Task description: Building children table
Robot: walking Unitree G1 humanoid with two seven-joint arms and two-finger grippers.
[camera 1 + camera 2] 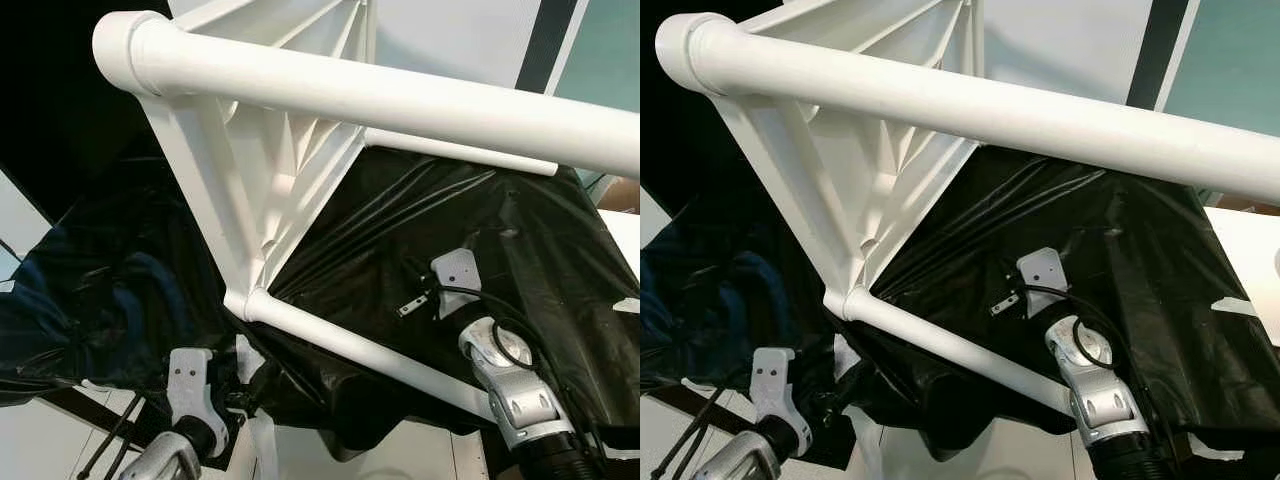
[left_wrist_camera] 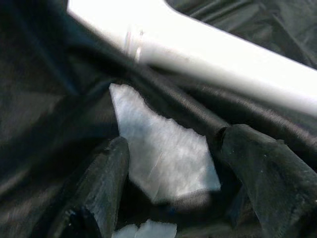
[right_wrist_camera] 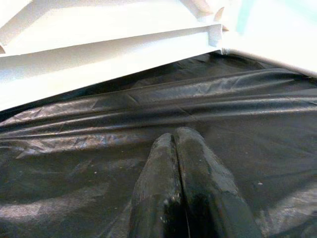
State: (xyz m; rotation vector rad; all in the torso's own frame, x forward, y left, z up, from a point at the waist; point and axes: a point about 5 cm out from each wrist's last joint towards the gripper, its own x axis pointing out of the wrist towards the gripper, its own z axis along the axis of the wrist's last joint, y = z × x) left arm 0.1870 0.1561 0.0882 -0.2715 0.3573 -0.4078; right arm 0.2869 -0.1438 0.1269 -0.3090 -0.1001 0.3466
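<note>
- Left gripper [image 2: 168, 163], in the left wrist view, is spreading its two black fingers [image 2: 101, 183] wide over crumpled black plastic sheeting [image 2: 44, 114], holding nothing; a white patch of floor [image 2: 163, 153] is showing through a tear between them, and a white table leg [image 2: 218, 54] is running across just beyond the fingertips, its long axis crosswise to the gripper's reach.
- Right gripper [image 3: 178, 163], in the right wrist view, is pressing its fingers tight together with nothing between them, pointing across smooth black sheeting toward the ribbed underside of the white plastic table [image 3: 99, 44], which is lying ahead and well apart from the tips.
- Head camera, left eye view: the children's table is lying tipped on the sheeting, one fitted leg [image 1: 400, 105] crossing close before the camera, the lower leg [image 1: 370, 350] slanting down from its corner socket [image 1: 240, 300] toward the right arm [image 1: 505, 380]. The left arm's wrist [image 1: 190, 390] is sitting low, just beside that socket end.
- Judging from this, the left gripper is nearer the socket, so seating or steadying that leg would likely fall to it.
- Wrist views are giving finger spacing; the head views are giving the table's whole tilt and both legs.
</note>
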